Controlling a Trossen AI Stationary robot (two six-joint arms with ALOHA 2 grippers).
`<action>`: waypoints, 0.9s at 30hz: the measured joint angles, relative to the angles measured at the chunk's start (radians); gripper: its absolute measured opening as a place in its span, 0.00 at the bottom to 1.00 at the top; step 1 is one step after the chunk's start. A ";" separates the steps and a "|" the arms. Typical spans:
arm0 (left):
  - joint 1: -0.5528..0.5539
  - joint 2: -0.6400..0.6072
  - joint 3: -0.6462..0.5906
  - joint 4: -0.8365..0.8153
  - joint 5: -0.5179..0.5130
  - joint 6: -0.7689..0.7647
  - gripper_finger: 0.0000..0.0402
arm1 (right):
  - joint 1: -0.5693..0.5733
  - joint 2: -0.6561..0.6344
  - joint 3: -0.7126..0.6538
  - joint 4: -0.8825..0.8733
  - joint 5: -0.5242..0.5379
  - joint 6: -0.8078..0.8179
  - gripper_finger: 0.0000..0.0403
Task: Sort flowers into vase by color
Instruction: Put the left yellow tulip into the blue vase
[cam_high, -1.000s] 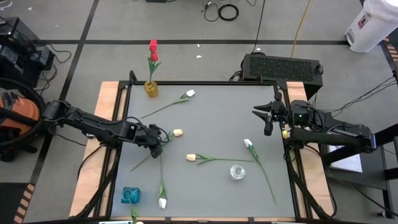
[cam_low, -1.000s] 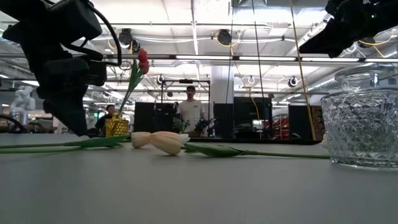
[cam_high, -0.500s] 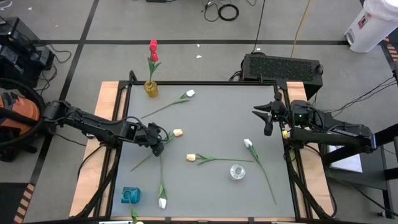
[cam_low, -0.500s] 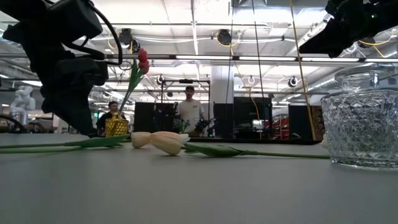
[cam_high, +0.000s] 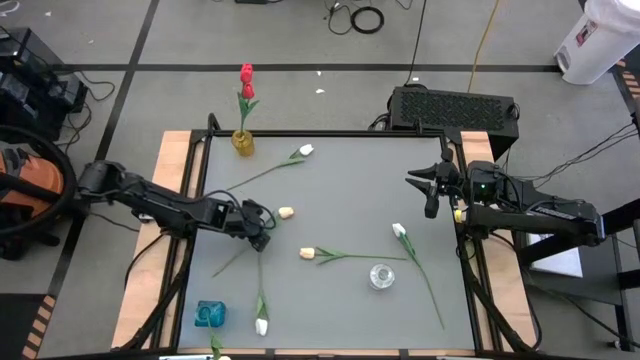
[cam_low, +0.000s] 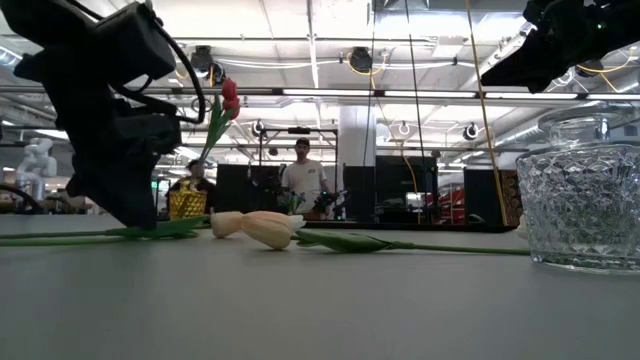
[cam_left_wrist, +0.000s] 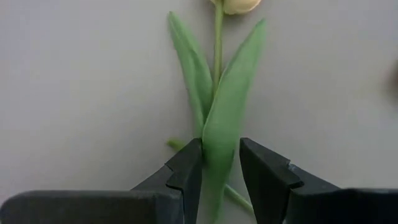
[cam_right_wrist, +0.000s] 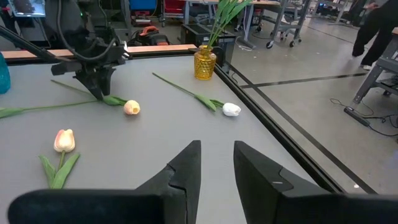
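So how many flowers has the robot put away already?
Only two red tulips stand in the yellow vase. The left gripper straddles a cream tulip's leaf. The glass vase and teal vase look empty; other tulips lie loose.

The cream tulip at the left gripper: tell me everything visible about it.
The cream tulip is artificial-looking, with a small pale yellow bud, a thin green stem and two long pointed leaves. It lies flat on the grey table, left of centre. The left gripper is down at its leaves, one finger either side; the grip isn't clearly closed. Another stem crosses beneath it.
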 joint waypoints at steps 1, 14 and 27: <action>0.000 0.007 0.000 0.001 0.000 0.000 0.29 | 0.000 0.000 0.000 0.000 0.000 0.000 0.21; 0.000 0.026 0.002 0.008 0.003 0.040 0.29 | 0.000 0.000 0.000 0.000 0.000 0.000 0.21; 0.000 0.026 0.001 -0.004 0.020 0.078 0.21 | 0.000 0.000 0.000 0.000 0.000 0.000 0.21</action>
